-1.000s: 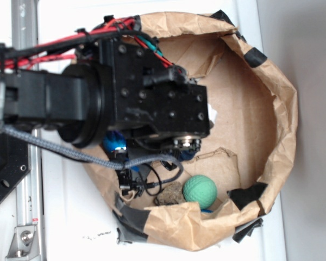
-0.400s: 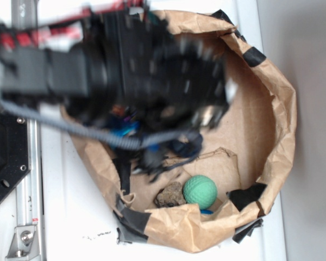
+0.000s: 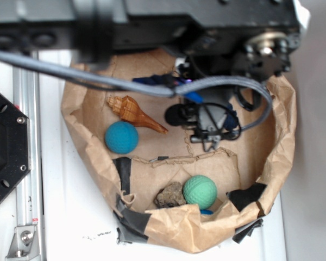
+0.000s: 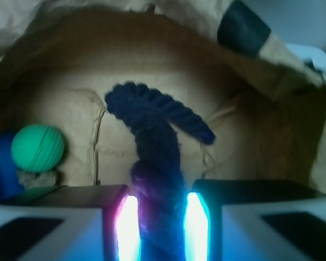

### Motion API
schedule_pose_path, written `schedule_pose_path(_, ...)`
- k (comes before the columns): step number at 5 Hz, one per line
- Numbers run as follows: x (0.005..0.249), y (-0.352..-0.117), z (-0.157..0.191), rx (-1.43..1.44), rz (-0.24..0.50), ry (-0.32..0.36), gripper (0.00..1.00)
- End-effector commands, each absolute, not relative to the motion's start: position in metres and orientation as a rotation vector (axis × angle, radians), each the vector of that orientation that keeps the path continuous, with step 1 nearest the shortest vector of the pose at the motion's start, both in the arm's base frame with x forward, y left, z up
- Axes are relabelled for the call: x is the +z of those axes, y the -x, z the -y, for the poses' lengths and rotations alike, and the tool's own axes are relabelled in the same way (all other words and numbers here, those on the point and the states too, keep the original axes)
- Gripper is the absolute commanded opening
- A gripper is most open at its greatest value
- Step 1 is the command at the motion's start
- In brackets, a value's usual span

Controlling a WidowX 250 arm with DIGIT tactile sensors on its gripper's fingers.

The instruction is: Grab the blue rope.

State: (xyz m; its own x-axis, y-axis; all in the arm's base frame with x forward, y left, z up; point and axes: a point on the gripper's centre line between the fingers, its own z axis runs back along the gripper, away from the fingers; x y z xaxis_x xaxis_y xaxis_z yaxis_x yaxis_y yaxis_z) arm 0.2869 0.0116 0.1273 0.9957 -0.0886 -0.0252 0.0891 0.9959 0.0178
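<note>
In the wrist view the blue rope (image 4: 152, 136), thick, dark navy and twisted, runs up from between my gripper's (image 4: 157, 196) two lit pads and curls over to the right at its top. The jaws press on it from both sides. It hangs clear of the brown paper floor behind it. In the exterior view my gripper (image 3: 206, 128) hangs under the black arm, over the right half of the paper bag. A dark rope end (image 3: 175, 115) sticks out to its left; the rest is hidden by the arm.
A crumpled brown paper bag (image 3: 282, 125) with black tape patches walls everything in. Inside lie a teal-blue ball (image 3: 121, 137), an orange shell (image 3: 133, 110), a green ball (image 3: 200, 191) and a brown rock (image 3: 169, 194). A grey braided cable (image 3: 98, 79) crosses the top.
The arm has swung from the left of the bag to the top of the view, carrying the rope. The teal-blue ball and the orange shell have come into sight.
</note>
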Motion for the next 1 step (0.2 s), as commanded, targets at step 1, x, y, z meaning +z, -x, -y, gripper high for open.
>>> schedule_pose_path(1, 0.1239, -0.2811, 0.0051, -0.155, 0.076, -0.032, 0.00)
